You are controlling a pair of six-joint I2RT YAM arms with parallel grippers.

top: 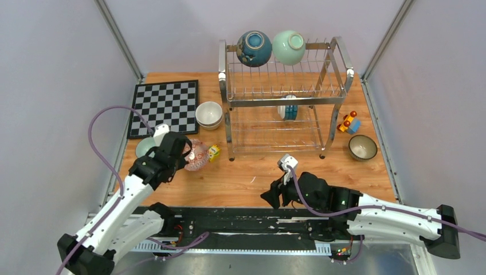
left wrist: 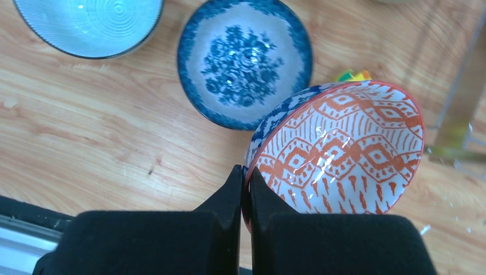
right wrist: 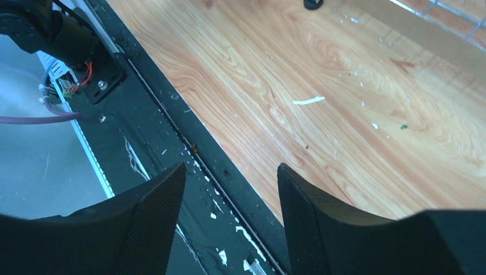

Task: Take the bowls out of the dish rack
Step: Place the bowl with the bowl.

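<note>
Left tool [left wrist: 245, 189] is clamped on the rim of the red-patterned bowl [left wrist: 338, 149], which is tilted near the worktop's [top: 252, 175] left edge. Right tool [right wrist: 232, 177] is spread open over the near edge, holding nothing. The dish rack [top: 281, 101] at the far edge holds three: dark blue bowl [top: 254, 48] and mint green bowl [top: 288, 47] up top, one striped bowl [top: 288, 107] below. Cream bowls [top: 209, 113] and dark-rimmed bowl [top: 363, 147] are out, so past halfway, I'd say. The wood grain is flecked white, with plain grey walls around.

Open tabletop [top: 240, 172] before the dish rack [top: 275, 102]; left side crowded (bowls [top: 209, 113], chessboard [top: 164, 106])
</note>
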